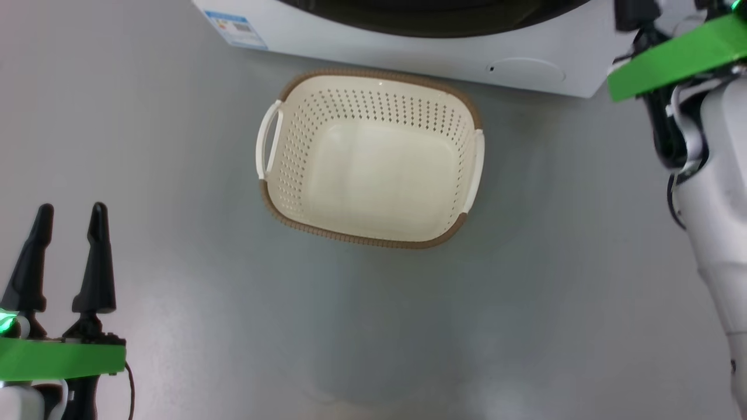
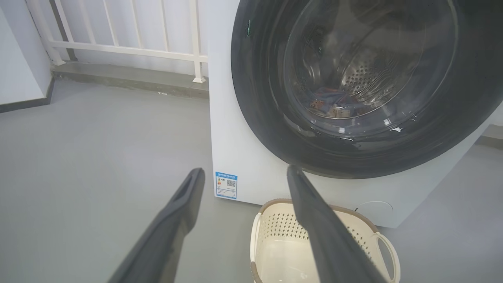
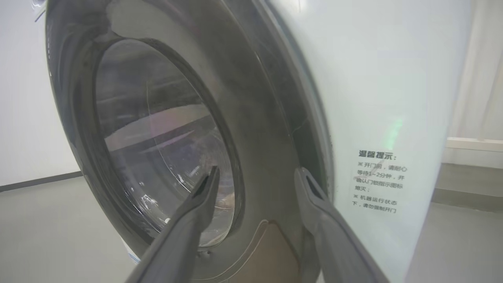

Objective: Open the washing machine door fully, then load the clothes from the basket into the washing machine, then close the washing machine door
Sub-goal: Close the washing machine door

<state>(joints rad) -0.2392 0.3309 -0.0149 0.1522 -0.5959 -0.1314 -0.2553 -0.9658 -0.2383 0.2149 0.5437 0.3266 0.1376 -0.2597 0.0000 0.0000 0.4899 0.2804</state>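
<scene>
No cloth in the basket point(image 1: 292, 146), standing on the grey floor point(image 1: 146, 146) just in front of the washing machine point(image 2: 232, 149). Through the glass of the door point(image 2: 259, 110), a glimpse of the clothes point(image 2: 330, 108) low in the drum point(image 2: 365, 74): blue with some orange-brown, dim behind reflections. Door lying against the machine's front, to judge by the left wrist view; latched or not, cannot tell. Left jaws spread wide and holding nothing, fingers point(image 1: 96, 262) low at the basket's left and apart from it. Right jaws likewise wide and empty, fingers point(image 3: 198, 204) close against the door, one before the glass, the other by the rim; touching or not, cannot tell. Probably down to the last step, shutting the door. Rigid, hinged, likely fairly heavy, glossy and so apt to slip under hard fingers; no sense in pinching it. Better to press flat on the black ring near the rim, never on the bulging glass, and to push until firmly seated.
</scene>
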